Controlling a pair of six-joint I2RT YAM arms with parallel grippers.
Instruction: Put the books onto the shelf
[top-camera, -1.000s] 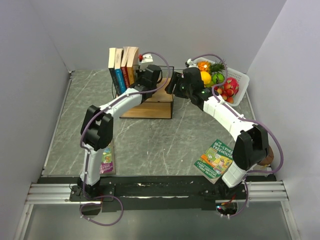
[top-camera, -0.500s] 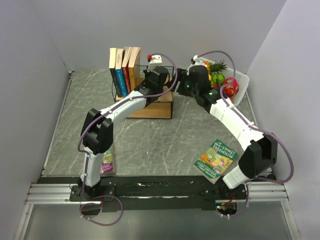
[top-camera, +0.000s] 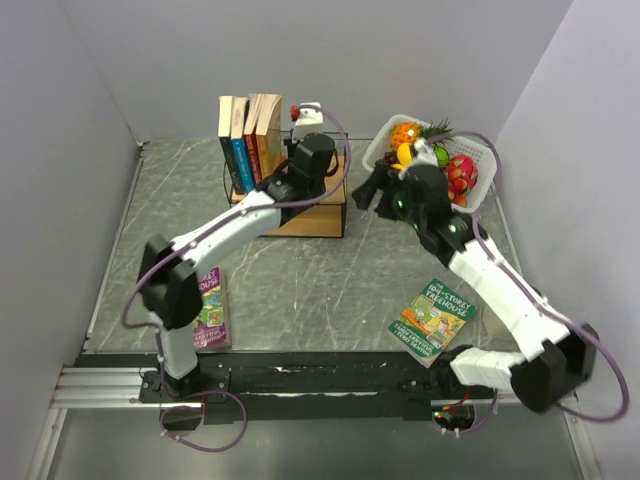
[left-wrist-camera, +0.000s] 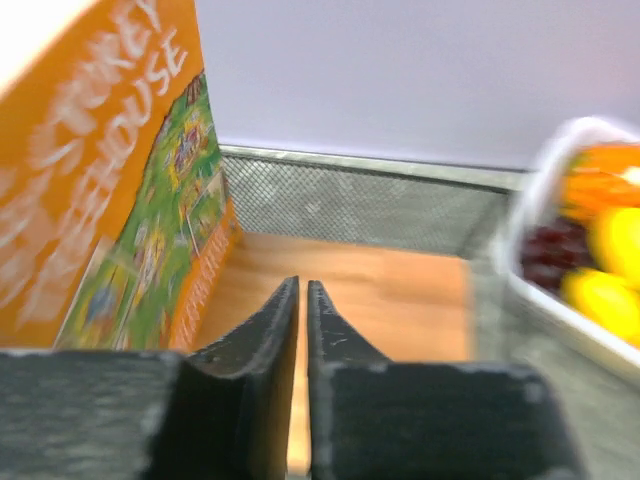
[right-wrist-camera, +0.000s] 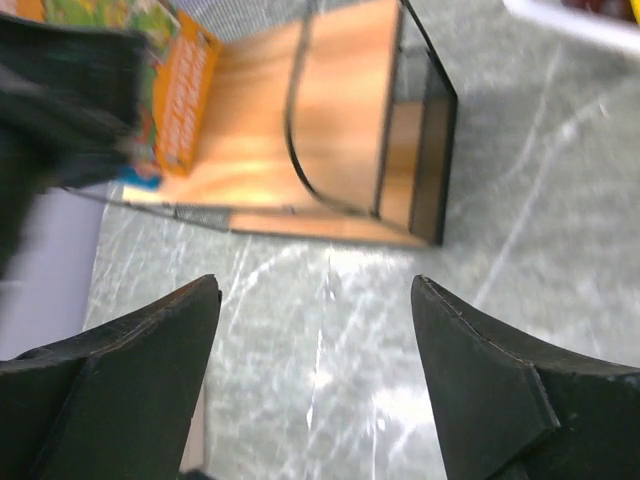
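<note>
Plainly, the left gripper has its fingers pressed almost together, with only a thin slit between them and nothing in it. It hangs over the top board of the two-tier shelf of light wooden boards in a thin black wire frame. Just left of that gripper an orange paperback book with a cartoon treehouse cover stands on the board, its top and far side cut off by the picture's edge. From above, the wrist hides those fingers and the arm covers much of the shelf, with a row of four upright paperback books to the gripper's left. The right gripper is spread wide and empty over the grey marbled bench, the shelf ahead of it. The white plastic basket of toy fruit beside it is partly covered by the arm. Well behind that gripper a green paperback book lies flat. A purple-and-pink paperback book lies partly under the left arm's elbow.
</note>
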